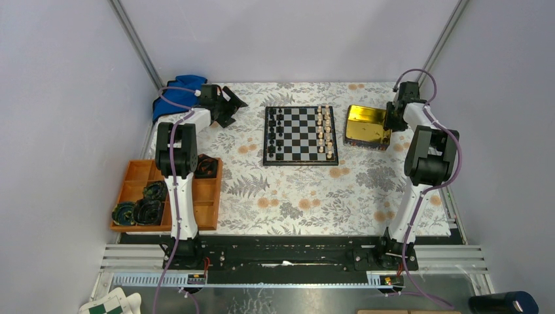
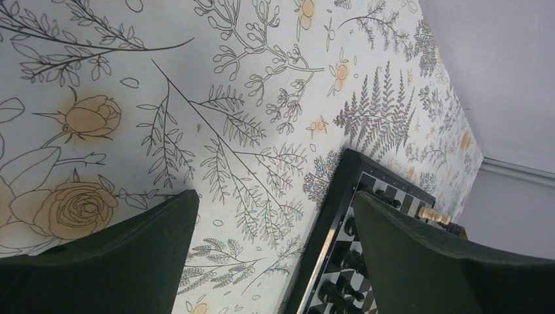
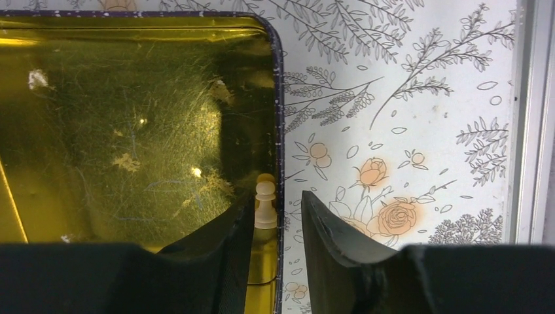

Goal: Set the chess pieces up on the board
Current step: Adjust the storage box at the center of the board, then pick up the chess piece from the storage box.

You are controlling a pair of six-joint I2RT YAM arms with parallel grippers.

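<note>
The board (image 1: 301, 134) lies at the back middle of the table. Black chess pieces (image 1: 278, 134) fill its left columns and pale pieces (image 1: 324, 134) its right ones. My right gripper (image 1: 393, 121) is at the gold tin (image 1: 366, 124). In the right wrist view its jaws (image 3: 278, 198) stand apart astride the tin's right wall, open. A pale pawn (image 3: 265, 203) lies on its side inside the tin (image 3: 131, 118), between the left finger and that wall. My left gripper (image 1: 235, 104) hangs wide open over the cloth, left of the board (image 2: 340, 216), its jaws (image 2: 276, 195) empty. Black pieces (image 2: 347, 258) show by its right finger.
An orange tray (image 1: 203, 196) with dark coiled things sits at the near left beside the left arm. A blue cloth (image 1: 177, 91) lies at the back left corner. A metal rail (image 3: 523, 118) edges the table just right of the tin.
</note>
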